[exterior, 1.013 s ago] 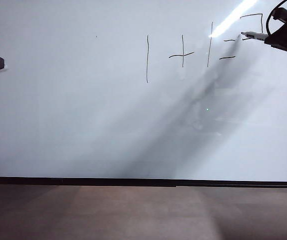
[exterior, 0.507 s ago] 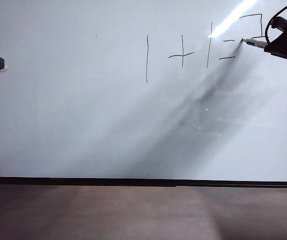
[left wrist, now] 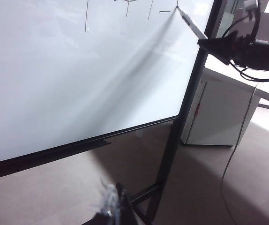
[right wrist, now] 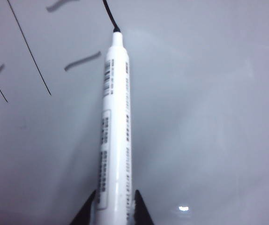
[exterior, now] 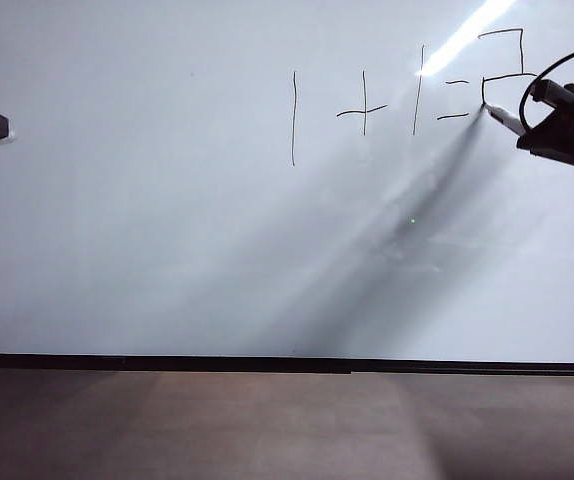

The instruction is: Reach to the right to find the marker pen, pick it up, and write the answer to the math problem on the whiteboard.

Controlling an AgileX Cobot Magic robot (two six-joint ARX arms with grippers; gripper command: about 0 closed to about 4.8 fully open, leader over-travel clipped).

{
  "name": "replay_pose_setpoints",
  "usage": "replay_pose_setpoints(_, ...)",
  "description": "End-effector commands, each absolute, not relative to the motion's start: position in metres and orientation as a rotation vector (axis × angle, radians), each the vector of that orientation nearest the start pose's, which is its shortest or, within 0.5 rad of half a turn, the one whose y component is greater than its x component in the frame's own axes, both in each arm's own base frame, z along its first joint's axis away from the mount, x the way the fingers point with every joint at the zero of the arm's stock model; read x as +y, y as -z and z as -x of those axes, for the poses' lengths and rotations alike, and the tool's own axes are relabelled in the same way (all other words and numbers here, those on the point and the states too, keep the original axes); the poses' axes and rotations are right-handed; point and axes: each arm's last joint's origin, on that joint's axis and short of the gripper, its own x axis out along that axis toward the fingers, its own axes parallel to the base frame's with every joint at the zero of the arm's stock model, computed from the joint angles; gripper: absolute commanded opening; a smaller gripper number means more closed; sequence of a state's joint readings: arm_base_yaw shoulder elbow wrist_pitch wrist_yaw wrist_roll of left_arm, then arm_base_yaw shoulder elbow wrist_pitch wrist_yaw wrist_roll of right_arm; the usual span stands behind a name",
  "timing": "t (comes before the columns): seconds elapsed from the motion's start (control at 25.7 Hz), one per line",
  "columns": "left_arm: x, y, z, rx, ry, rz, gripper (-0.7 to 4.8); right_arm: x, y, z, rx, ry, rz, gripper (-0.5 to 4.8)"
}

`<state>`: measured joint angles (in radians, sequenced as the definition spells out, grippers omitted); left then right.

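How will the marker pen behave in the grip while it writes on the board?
The marker pen looks stiff and light. Its smooth round barrel might slip or twist in the right gripper, which pinches only its rear end while the tip presses the whiteboard.

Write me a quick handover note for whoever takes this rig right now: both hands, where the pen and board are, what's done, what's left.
Right hand: shut on the marker pen, at the right edge of the whiteboard, tip on the board beside the equals bars.
Left hand: only a sliver shows low in its own wrist view, away from the writing; shut on nothing.
Done: pen picked up; the math problem reads one plus one equals, and the top bar, right side, middle bar and part of the left downstroke of the answer are drawn.
Left: finish the downstroke, add the bottom bar, lift off.
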<state>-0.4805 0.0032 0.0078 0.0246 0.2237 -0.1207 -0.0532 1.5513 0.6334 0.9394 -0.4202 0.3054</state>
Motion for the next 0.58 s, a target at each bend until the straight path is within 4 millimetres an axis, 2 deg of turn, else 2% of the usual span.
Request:
replay_pose_setpoints(0.04, -0.050, -0.169, -0.083, 0.001, 0.705, 0.116, -0.04, -0.005, -0.205, -0.305, 0.072, -0.338, -0.307, -0.08)
replay_pose_setpoints(0.43, -0.050, -0.169, -0.083, 0.001, 0.705, 0.116, -0.05, -0.007, -0.202, -0.304, 0.092, -0.325, -0.309, -0.08)
replay_pose_setpoints(0.58, -0.050, -0.169, -0.083, 0.002, 0.705, 0.116, -0.05, -0.021, -0.199, -0.300, 0.080, -0.263, -0.320, -0.08)
